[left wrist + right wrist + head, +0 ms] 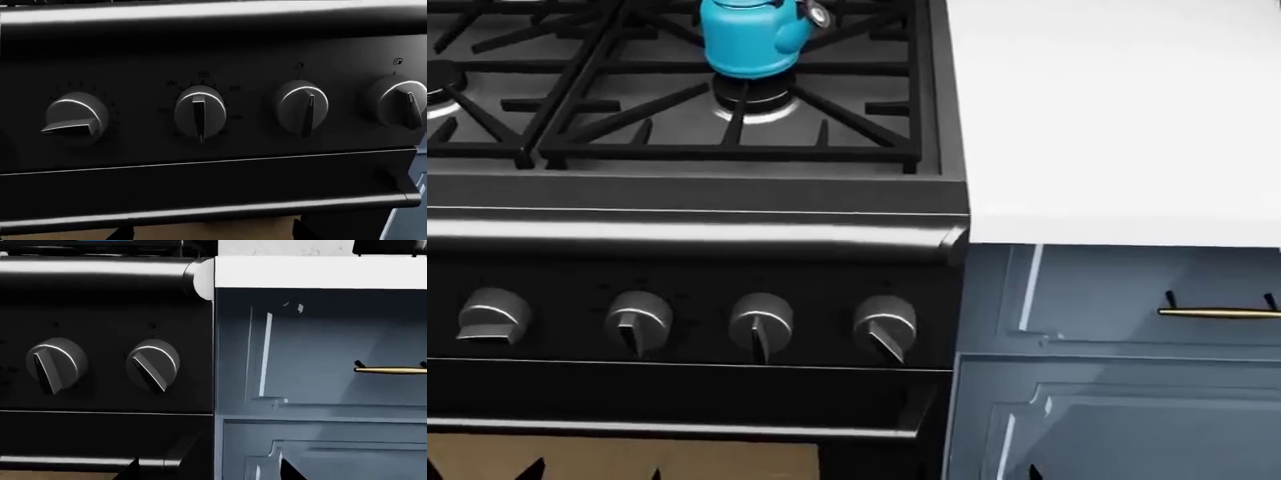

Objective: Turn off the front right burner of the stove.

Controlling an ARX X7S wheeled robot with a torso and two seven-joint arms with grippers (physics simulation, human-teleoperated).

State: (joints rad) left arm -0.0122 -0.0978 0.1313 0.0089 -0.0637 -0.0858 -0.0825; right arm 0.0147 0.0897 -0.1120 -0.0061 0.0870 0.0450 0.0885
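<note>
Black stove [694,280], glossy, with a pale silver sheen along its front rail [694,235]. Four dark metallic knobs [761,322], white glints on their edges. Black grates [627,110] over a silver-ringed burner [751,100]. Bright blue kettle [751,35]. White countertop [1121,120], blue-grey cabinet [1094,400], brass-gold handle [1221,313].

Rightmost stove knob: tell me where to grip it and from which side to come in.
Grip the raised bar across the face of the rightmost knob, one finger on each flat side. Come straight in from the front of the stove, since the knob sticks out of the vertical panel. The bar sits slightly tilted from vertical, so roll the wrist to match. Only the fingertips of both grippers are in view.
</note>
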